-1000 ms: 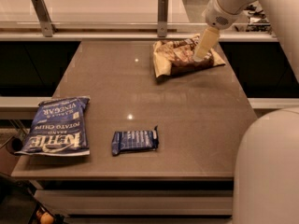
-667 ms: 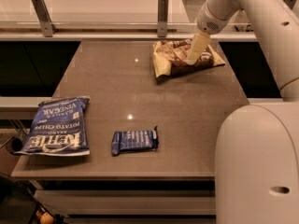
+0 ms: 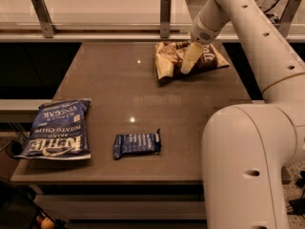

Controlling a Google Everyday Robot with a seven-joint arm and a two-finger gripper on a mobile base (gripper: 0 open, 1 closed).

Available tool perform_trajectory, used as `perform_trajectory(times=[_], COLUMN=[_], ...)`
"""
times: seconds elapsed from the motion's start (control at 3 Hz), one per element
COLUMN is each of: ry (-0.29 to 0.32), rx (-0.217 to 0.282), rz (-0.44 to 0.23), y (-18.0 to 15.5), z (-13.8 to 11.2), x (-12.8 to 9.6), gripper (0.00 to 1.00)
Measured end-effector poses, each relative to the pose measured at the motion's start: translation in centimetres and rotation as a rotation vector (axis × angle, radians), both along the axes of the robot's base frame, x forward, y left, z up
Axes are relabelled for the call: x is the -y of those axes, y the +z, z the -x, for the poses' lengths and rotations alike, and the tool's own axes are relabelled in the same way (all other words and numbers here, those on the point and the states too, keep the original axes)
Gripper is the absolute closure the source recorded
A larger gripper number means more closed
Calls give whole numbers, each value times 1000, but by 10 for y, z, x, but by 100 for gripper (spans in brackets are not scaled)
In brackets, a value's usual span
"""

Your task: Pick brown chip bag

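The brown chip bag (image 3: 167,63) lies at the far right of the brown table (image 3: 119,89), dark brown and tan, with white script lettering partly showing. My gripper (image 3: 187,69) hangs from the white arm that reaches in from the upper right. It is right over the middle of the brown chip bag, low against it, and covers part of its face. I cannot tell whether it touches the bag.
A blue Kettle potato chips bag (image 3: 58,130) lies at the table's near left corner, overhanging the edge. A small dark blue bar packet (image 3: 137,143) lies near the front edge. A glass rail with metal posts (image 3: 165,15) runs behind the table. My white arm base (image 3: 243,166) fills the lower right.
The gripper has moved left and down across the brown chip bag toward its middle. The arm has swung further into view. The bags and packet have not moved.
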State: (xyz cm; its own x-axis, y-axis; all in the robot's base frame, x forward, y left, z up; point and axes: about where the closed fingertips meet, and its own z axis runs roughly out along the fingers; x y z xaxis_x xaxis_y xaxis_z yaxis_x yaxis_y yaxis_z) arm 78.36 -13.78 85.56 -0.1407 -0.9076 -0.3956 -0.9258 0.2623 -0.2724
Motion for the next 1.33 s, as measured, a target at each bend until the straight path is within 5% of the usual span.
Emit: perform_trajectory(times=[0.67,1.33], ry=[29,29], rx=[-56,-56], rz=[-31,-31], y=[-34,-23], z=[-8,-8], x=[-23,-23], gripper=[39,86])
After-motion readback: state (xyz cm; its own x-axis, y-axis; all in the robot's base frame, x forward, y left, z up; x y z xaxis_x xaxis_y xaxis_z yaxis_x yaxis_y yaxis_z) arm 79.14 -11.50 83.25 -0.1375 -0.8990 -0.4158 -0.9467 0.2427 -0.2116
